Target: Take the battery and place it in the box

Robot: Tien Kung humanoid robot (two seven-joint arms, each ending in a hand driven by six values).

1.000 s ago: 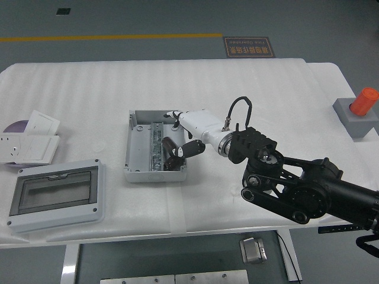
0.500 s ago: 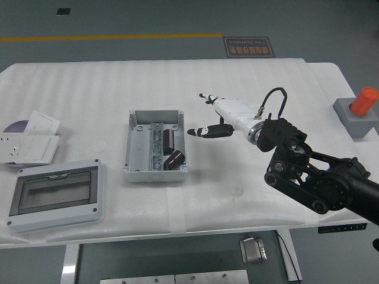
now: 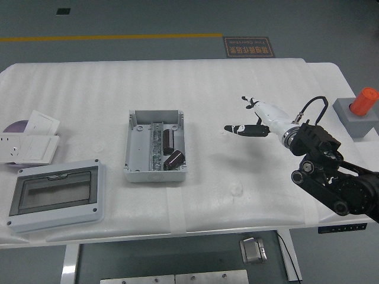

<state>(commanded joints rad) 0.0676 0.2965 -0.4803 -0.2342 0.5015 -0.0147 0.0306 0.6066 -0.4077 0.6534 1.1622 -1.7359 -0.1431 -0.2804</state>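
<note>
Right hand [image 3: 251, 118] hangs above the right half of the white table [image 3: 83, 83], well apart from the box [image 3: 154, 145], with its white body angled toward the upper left and its dark fingers [image 3: 241, 129] stretched out loosely, holding nothing. Behind it the black arm [image 3: 331, 177] runs down to the lower right corner. Inside the open grey box, which sits near the table's middle with its long side running from far to near, two dark cylinders lie in the right-hand compartment beside a central strip of small fittings. The battery [image 3: 176, 159] rests at the near right corner of the box, its long axis tilted diagonally, one end pointing toward the near left and the other toward the far right, leaning close to the box's right wall. Just beyond it, a second dark cylinder [image 3: 168, 138] lies with its long axis roughly along the box's length, pointing from far to near. To the left of the box, a grey enclosure with a clear window [image 3: 56, 195] lies flat near the table's front edge, and white socket plates [image 3: 29, 142] are stacked at the left edge. On the far right, an orange cylinder [image 3: 365, 100] stands tilted in a grey block [image 3: 355, 118].
</note>
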